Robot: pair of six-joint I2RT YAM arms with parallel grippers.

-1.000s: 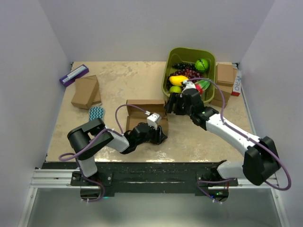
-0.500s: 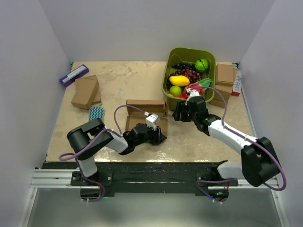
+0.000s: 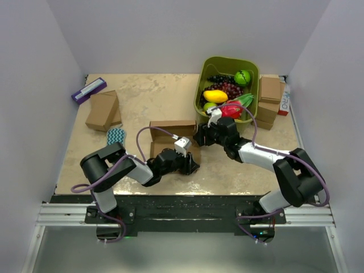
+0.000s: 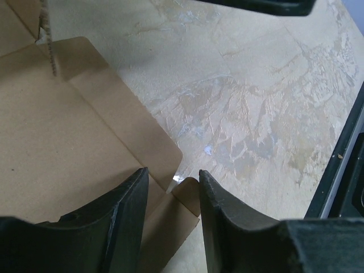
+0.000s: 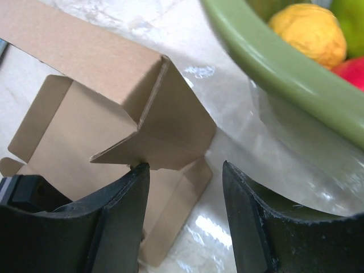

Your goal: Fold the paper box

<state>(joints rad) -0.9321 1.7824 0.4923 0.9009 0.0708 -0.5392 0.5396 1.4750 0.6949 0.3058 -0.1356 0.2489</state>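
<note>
The paper box (image 3: 172, 132) lies opened out at mid-table, its back wall raised and its flaps spread. My left gripper (image 3: 191, 165) is low at the box's near right corner. In the left wrist view a small rounded flap corner (image 4: 186, 196) sits between the left gripper's (image 4: 171, 173) jaws, which stand apart and do not pinch it. My right gripper (image 3: 200, 138) is at the box's right end. In the right wrist view the right gripper (image 5: 185, 165) is open, with a folded-up side flap (image 5: 165, 133) just above its left fingertip (image 5: 139, 173).
A green bin (image 3: 203, 77) of toy fruit stands right behind the right gripper; its rim (image 5: 273, 62) is close in the right wrist view. Smaller cardboard boxes (image 3: 102, 110) lie at far left and at far right (image 3: 271, 95). A purple box (image 3: 89, 90) and a teal patterned item (image 3: 116, 135) are on the left.
My right gripper has come down beside the box's right flap, and its jaws have narrowed. The left gripper has stayed put.
</note>
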